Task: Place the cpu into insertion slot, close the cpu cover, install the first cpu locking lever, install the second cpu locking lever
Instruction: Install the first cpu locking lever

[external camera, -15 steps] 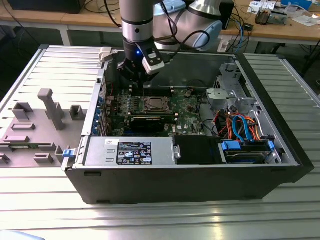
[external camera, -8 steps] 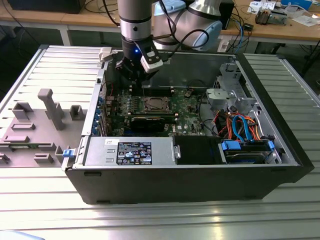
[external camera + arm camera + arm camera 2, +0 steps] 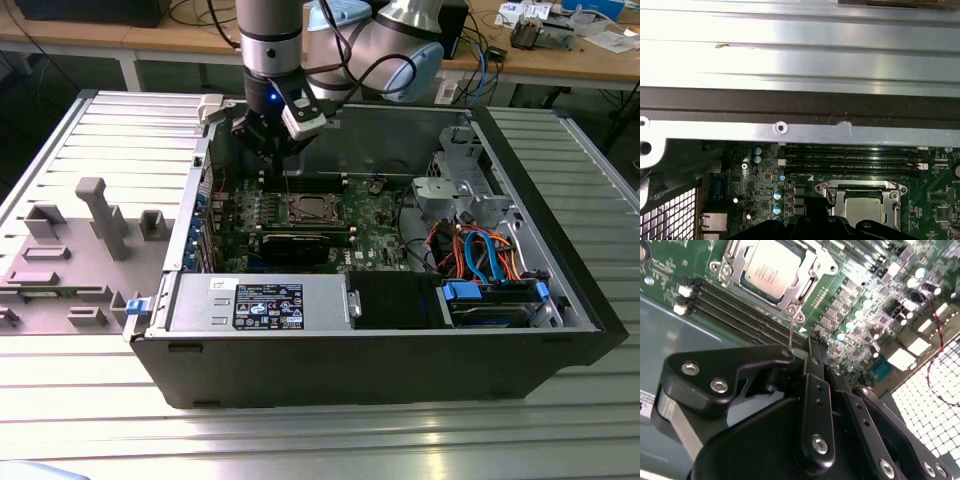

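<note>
The gripper (image 3: pixel 272 140) is hanging inside the open computer case (image 3: pixel 560 290), over the rear part of the green circuit board (image 3: pixel 370 215), and in the second wrist view its black fingers (image 3: pixel 815 352) are looking pressed together at the tips with nothing between them; I am judging it clenched and empty; the cpu (image 3: pixel 772 267) is sitting in the insertion slot (image 3: pixel 310 210), silver top showing, with the cpu cover (image 3: pixel 802 287) lying flat around it as a thin metal frame; a thin lever wire (image 3: pixel 791 332) is standing up from the frame's near corner toward the fingertips; so the socket is lying just ahead of and below the tool, across the long memory slots (image 3: pixel 740 310), whose long axis is running crosswise between the two; in the exterior view the socket is sitting below the gripper, slightly toward that view's right.
</note>
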{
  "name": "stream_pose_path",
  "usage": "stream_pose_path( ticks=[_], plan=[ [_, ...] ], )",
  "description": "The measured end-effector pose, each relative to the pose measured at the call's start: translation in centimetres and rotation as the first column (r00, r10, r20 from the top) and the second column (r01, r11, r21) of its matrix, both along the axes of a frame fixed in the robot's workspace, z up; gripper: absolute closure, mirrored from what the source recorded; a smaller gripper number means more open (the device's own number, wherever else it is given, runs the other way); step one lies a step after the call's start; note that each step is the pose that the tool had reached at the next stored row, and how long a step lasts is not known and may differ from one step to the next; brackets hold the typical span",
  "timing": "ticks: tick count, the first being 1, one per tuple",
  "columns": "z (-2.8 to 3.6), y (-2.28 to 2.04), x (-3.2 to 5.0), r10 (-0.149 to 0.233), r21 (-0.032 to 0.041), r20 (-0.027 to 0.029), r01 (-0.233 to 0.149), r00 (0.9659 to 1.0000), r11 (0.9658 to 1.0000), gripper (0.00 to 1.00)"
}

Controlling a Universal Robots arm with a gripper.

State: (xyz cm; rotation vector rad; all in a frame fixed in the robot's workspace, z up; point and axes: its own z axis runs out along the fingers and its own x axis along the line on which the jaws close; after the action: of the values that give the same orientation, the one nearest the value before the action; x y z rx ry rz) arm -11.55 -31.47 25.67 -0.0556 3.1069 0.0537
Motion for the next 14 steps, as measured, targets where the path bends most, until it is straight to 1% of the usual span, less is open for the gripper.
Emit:
stream_pose_path(
  ticks=[3, 9, 14],
  plan=[
    [0.04, 0.1, 0.05, 0.004, 0.0, 0.0, -0.004, 1.0, 1.0, 0.89],
    [0.04, 0.11, 0.39, 0.005, -0.0001, 0.0, -0.005, 1.0, 1.0, 0.89],
    [0.04, 0.11, 0.42, 0.005, -0.0001, 0.0, -0.005, 1.0, 1.0, 0.89]
  ],
)
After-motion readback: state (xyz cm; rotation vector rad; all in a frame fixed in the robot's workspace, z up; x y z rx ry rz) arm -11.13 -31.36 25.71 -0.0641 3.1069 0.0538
